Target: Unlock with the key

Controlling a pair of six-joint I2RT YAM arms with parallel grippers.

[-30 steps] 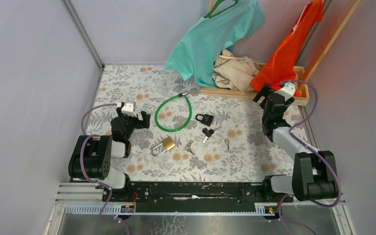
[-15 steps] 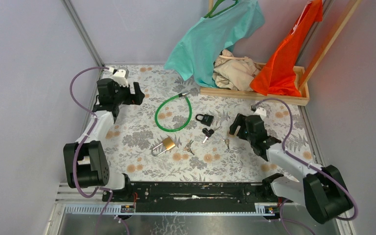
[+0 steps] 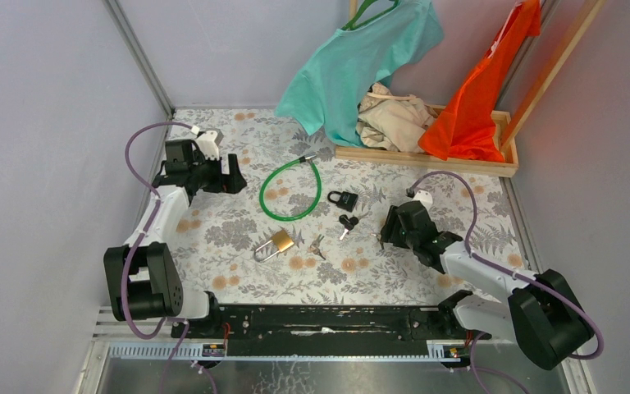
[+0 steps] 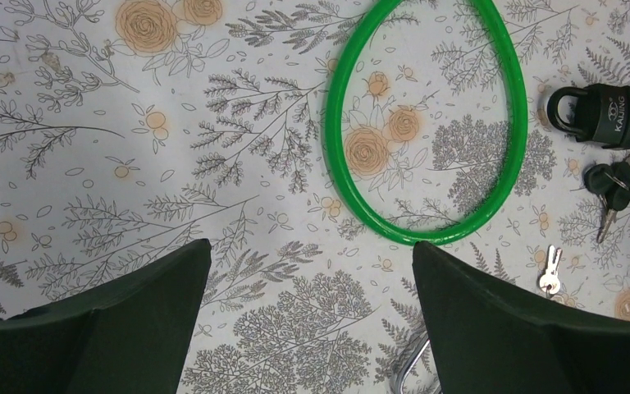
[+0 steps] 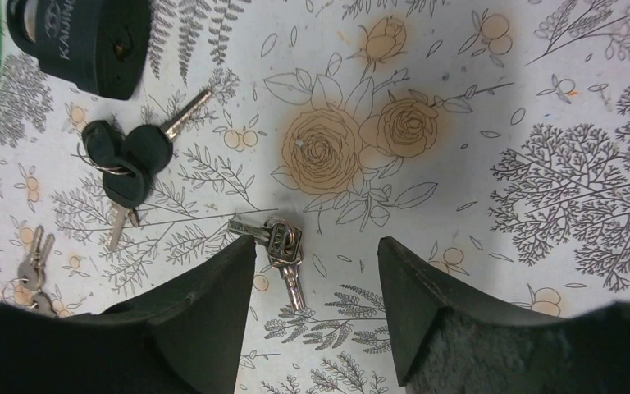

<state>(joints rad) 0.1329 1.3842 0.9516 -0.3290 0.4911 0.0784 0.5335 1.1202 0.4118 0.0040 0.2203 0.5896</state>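
Note:
A silver key pair [image 5: 283, 246] lies on the floral mat between my right gripper's open fingers, close to the left finger [image 5: 213, 304]. My right gripper [image 5: 316, 246] hovers low over it, also seen in the top view [image 3: 387, 231]. A black padlock [image 3: 343, 199] and black-headed keys [image 3: 347, 223] lie to its left. A brass padlock [image 3: 277, 243] lies nearer the front, with another silver key set [image 3: 317, 246] beside it. My left gripper [image 3: 230, 175] is open and empty at the far left, above bare mat [image 4: 310, 246] beside the green cable lock [image 4: 426, 123].
A wooden tray [image 3: 459, 164] with beige cloth stands at the back right, under a hanging teal shirt [image 3: 361, 57] and an orange garment [image 3: 480, 90]. Grey walls close in the left, right and back sides.
My right arm swung from the back right down and left over the silver key pair. My left arm rose a little and turned its gripper, with hardly any sideways move. Nothing was grasped.

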